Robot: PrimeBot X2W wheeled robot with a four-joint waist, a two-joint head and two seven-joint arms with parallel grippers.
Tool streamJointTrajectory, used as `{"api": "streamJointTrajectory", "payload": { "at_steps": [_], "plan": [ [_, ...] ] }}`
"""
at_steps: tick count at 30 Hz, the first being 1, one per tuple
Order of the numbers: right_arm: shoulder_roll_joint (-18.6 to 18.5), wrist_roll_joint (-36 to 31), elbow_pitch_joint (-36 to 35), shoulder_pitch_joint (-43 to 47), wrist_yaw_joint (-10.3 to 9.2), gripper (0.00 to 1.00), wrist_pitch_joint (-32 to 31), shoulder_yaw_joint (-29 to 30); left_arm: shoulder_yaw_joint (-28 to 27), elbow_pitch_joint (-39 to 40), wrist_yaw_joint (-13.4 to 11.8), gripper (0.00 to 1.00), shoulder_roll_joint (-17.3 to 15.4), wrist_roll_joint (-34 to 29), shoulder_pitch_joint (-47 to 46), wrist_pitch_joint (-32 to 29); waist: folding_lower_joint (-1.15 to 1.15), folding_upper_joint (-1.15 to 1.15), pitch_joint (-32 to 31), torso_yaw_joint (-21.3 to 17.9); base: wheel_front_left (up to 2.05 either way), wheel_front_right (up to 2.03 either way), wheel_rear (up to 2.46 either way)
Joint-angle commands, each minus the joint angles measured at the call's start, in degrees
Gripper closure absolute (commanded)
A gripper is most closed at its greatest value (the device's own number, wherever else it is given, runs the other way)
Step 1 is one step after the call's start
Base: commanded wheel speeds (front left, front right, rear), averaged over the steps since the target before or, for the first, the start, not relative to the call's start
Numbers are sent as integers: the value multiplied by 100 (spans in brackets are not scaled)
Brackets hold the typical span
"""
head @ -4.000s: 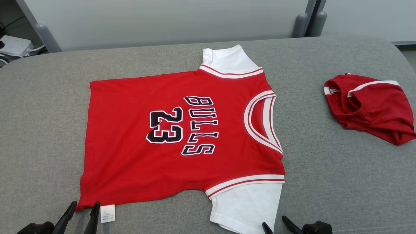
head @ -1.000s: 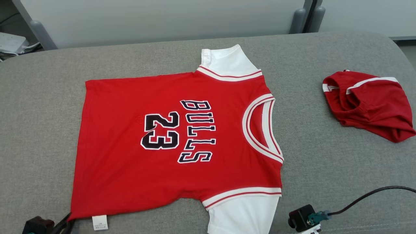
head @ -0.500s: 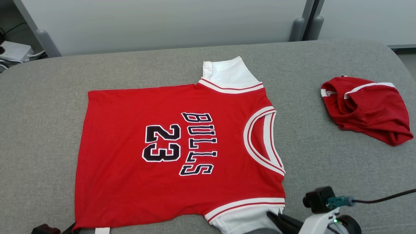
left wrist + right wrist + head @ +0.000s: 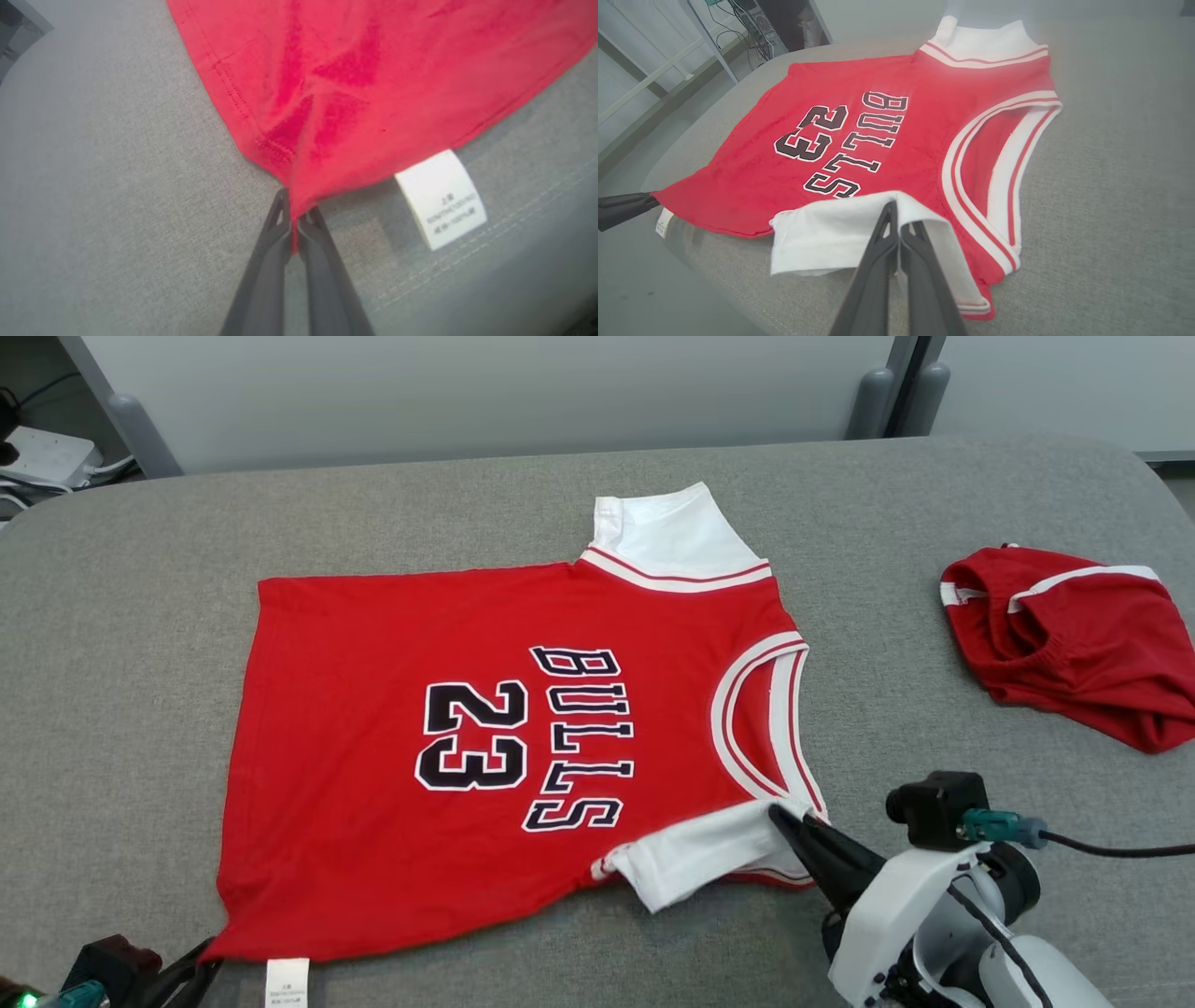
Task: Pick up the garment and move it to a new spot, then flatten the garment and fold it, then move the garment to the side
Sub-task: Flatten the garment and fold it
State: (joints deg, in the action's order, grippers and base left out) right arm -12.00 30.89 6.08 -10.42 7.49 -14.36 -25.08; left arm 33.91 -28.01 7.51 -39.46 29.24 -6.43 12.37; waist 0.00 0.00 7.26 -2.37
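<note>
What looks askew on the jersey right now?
The near white sleeve is doubled back onto the red jersey, pinched by the right gripper, while the far sleeve lies flat. The left gripper pinches the near hem corner, puckering it. A second red garment sits crumpled aside.

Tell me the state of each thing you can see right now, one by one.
jersey: lying flat, print up.
sleeve: near one, folded onto the jersey.
shorts: crumpled, apart from the jersey.
left gripper: shut on the jersey's hem corner.
right gripper: shut on the sleeve.
</note>
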Motion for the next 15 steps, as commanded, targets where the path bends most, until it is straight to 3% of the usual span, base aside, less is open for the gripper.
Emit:
{"api": "streamJointTrajectory", "payload": {
  "at_steps": [1, 11, 15],
  "plan": [
    [45, -94, -78, -217, 0, 100, 128, -2, -123, 125, -2, 100, -358, 125, -333, -74, 0, 0, 24, 12, 0, 0, 0],
    [369, -609, 339, -592, 0, 100, 425, 307, 800, 995, -2, 100, -1238, 617, -640, -842, 0, 0, 152, 87, 0, 0, 0],
    [519, -744, 463, -703, 0, 100, 492, 367, 1374, 1395, -2, 100, -1786, 927, -1113, -1032, 0, 0, 270, 102, 0, 0, 0]
  ]
}}
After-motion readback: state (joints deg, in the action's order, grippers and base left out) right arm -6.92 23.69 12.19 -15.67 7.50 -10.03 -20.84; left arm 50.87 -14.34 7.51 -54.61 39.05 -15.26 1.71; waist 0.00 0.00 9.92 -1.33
